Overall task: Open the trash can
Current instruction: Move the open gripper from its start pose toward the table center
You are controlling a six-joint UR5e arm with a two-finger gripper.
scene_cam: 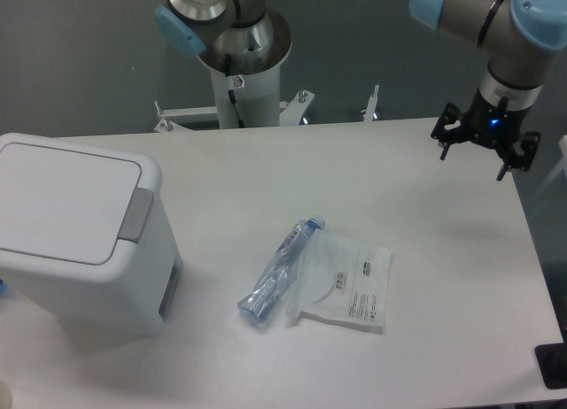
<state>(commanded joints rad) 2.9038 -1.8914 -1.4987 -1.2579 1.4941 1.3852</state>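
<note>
One arm is seen reaching in from the upper right, and its gripper [484,149] is held above the far right part of the white table [425,205]; the two fingers [446,145] are spread wide with nothing between them, so the gripper is seen to be open; a small blue light is lit on the wrist just above it.

The trash can [84,241] is placed at the left edge of the table, well apart from the gripper; it is a large white boxy bin with rounded corners; its flat white lid [62,205] is lying closed, flush with the top; a grey push-button tab [136,216] is set at the right rim of the lid, facing the middle of the table.

Near the table's centre a crushed clear plastic bottle [279,272] is laid on its side, with its blue cap [316,222] pointed toward the far edge; just beside it on the right a flat white plastic packet [350,281] with small printed labels is laid, and the two appear to be touching along one side.

Behind the far edge of the table a second white arm [248,90] is seen, against a grey floor.
</note>
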